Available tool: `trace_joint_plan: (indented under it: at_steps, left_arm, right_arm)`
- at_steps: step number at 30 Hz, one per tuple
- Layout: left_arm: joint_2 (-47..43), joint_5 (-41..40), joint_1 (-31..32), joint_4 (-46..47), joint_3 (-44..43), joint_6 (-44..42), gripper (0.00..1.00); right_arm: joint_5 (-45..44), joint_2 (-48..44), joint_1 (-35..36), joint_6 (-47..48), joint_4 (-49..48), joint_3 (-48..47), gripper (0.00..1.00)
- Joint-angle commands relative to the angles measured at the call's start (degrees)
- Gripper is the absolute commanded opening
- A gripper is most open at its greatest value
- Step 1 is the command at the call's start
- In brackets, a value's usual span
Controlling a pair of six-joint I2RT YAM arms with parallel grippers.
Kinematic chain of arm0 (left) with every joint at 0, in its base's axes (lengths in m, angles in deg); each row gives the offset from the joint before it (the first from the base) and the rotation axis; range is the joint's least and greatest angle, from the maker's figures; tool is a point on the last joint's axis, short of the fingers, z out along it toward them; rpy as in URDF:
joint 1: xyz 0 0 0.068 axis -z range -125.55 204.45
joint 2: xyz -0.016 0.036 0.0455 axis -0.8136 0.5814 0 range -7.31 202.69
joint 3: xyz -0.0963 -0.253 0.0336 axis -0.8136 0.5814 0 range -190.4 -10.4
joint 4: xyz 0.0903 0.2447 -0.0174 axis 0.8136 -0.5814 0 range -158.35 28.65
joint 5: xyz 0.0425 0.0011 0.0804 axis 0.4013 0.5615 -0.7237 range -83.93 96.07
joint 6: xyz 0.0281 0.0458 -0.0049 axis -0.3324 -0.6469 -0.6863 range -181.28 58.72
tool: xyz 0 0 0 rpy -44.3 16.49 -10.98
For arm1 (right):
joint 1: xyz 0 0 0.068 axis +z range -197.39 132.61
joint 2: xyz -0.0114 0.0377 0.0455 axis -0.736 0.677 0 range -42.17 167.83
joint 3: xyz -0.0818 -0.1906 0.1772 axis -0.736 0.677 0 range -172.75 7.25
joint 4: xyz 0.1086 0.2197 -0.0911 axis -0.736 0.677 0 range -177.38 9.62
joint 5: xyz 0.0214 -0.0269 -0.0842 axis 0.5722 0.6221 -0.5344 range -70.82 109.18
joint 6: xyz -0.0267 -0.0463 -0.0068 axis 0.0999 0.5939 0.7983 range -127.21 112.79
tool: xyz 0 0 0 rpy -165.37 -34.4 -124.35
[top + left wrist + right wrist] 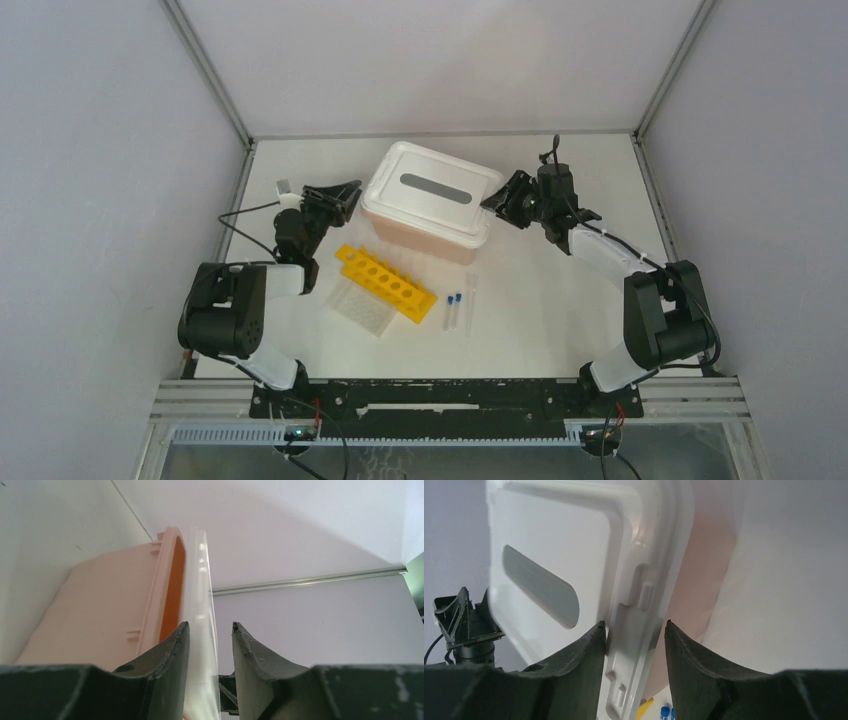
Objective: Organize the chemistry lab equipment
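Your left gripper approaches one rim of the white lid, your right gripper sits loose astride the opposite rim, presumably to uncover the pink box.

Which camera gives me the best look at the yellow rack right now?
Top external: the whole rack shows, lying diagonally in front of the box, holes up. The right wrist view catches only a yellow sliver at its bottom edge. Left wrist shows none of it.

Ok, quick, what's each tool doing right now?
Left tool: open, approaching the white lid at its rim.
Right tool: part open around the white lid's rim.
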Motion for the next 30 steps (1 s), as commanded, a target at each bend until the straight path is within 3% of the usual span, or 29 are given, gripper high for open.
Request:
trace_joint_plan:
  at_steps: [1, 7, 12, 23, 30]
  left_arm:
    - [-3.1, -1.5, -1.4, -0.7, 0.7, -2.6, 0.41]
    - [-6.3, -3.3, -1.5, -10.5, -1.4, -9.2, 0.43]
    - [-7.1, -0.8, -1.4, -20.2, -8.4, -16.4, 0.45]
    - [-1.1, 6.6, 1.0, -31.5, -19.7, -25.6, 0.48]
    - [1.8, 5.6, 3.6, -42.8, -26.4, -33.5, 0.47]
  right_arm:
    - [-1.7, 0.1, 0.9, 1.0, -0.1, -3.0, 0.54]
    - [-2.3, 0.0, 1.6, 1.2, 2.0, -3.8, 0.54]
    - [-2.5, 0.1, 1.8, 1.0, 2.2, -4.3, 0.54]
    - [-3.3, 1.3, 2.8, 1.7, 4.6, -7.2, 0.54]
    - [-3.7, 1.8, 2.7, 2.4, 6.3, -8.9, 0.54]
